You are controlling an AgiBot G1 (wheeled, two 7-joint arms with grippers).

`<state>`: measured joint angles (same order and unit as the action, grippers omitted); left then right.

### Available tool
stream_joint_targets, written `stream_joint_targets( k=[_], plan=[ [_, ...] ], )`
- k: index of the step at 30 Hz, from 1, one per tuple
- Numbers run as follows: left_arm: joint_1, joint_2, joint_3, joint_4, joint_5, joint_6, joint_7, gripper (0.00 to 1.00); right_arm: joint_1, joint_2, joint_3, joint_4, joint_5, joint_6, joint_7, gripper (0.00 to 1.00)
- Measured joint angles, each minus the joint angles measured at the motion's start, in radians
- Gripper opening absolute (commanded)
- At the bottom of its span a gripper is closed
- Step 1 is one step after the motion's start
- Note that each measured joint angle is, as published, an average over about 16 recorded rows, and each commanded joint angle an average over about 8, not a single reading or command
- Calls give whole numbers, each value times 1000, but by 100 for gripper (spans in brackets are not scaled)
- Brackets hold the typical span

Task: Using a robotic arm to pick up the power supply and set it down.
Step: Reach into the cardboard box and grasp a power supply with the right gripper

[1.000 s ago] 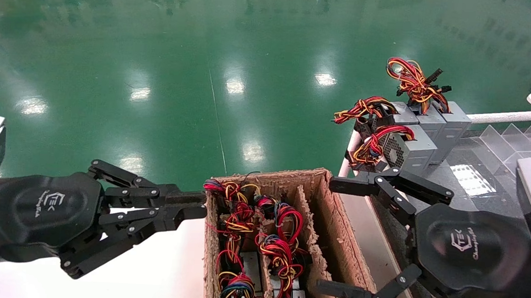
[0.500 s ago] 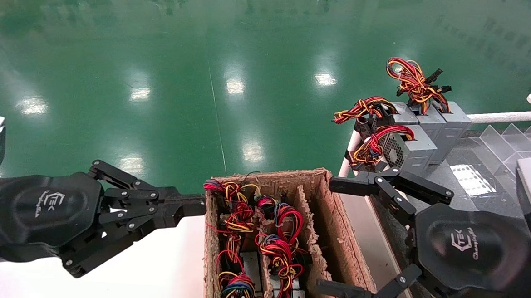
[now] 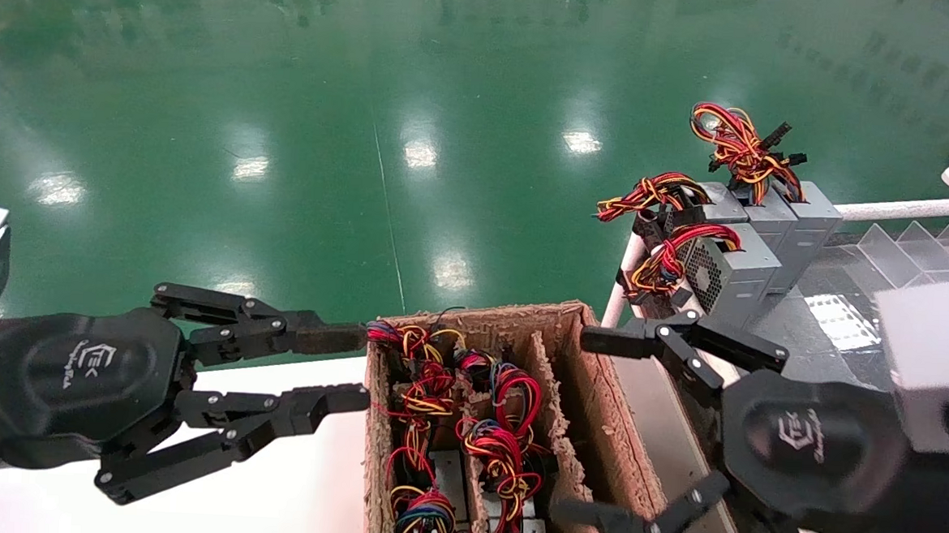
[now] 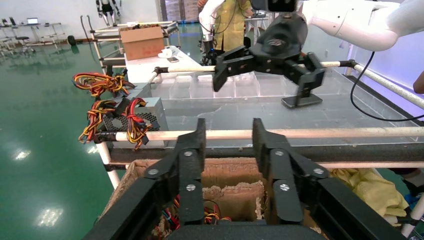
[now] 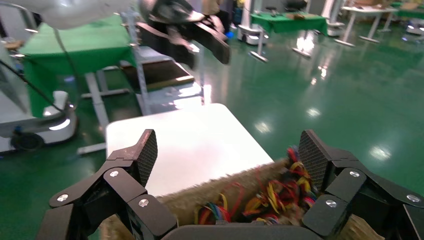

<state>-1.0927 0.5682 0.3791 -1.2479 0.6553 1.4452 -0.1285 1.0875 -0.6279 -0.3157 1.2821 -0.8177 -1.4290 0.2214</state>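
Power supplies stand in a divided cardboard box, their red-yellow-black wire bundles sticking up. In the left wrist view the box lies just beyond my fingers. My left gripper is slightly open beside the box's left wall, holding nothing; it shows the same in its own view. My right gripper is wide open and empty at the box's right wall. Seen from the right wrist, that gripper frames the wires between its pads.
Several more grey power supplies with wire bundles stand on the dark table at the right, behind a white rail. A white table lies under my left arm. Green floor lies beyond.
My left gripper has closed and begun to open again. My right arm has shifted a little left toward the box, still wide open.
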Motion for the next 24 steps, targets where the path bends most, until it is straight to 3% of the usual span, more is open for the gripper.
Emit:
stream_joint_targets(
  k=[6,14,24],
  plan=[
    [0,0,0,0,0,0,0,100,39,-44,-70,12,-145,90,86,99],
    [0,0,0,0,0,0,0,100,123,-141,-195,-15,-365,171,236,2],
    [0,0,0,0,0,0,0,100,195,-229,-282,-112,-477,147,300,0]
  ],
)
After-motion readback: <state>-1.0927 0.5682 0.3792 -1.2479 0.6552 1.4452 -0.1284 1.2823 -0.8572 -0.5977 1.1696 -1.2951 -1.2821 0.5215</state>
